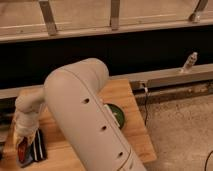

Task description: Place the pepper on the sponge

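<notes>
Cream arm [85, 115], cream hand [23, 150] low left, green plate [119, 116], tan wooden table [136, 136], pale-striped black block [40, 146].

A black block with white stripes [39, 146] is seen just right of the gripper [23, 150], which is held low over the left end of a light wooden tabletop [136, 135]. A dark green round plate [118, 114] is set farther right, and a small pale bottle [189, 62] is stood far beyond it.

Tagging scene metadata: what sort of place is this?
Probably a lab or workshop test area: a wooden table, speckled hard floor, and a metal rail along a dark wall. The gripper is low at the table's left end.
</notes>
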You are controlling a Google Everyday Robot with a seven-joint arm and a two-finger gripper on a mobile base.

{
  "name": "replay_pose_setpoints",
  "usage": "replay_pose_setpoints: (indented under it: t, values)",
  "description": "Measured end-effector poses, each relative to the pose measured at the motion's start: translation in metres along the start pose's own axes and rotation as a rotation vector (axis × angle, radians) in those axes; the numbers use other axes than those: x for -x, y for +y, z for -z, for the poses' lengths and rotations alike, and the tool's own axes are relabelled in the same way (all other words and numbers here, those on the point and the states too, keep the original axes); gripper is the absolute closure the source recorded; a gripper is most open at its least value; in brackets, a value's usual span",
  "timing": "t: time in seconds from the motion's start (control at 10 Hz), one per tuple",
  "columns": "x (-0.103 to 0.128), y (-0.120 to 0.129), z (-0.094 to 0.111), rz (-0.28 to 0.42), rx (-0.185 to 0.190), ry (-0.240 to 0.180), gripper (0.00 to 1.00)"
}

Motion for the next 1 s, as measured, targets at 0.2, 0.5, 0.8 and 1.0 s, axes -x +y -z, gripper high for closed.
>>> replay_pose_setpoints:
  t: [0.2, 0.5, 0.8, 1.0]
  values:
    - [-0.001, 0.005, 0.0, 0.01, 0.009, 0.001, 0.34]
    - [-0.005, 0.003, 0.023, 0.009, 0.008, -0.044, 0.34]
    - [-0.023, -0.008, 0.096, -0.027, -0.02, -0.196, 0.34]
    - [-0.049, -0.023, 0.153, -0.083, -0.045, -0.353, 0.34]
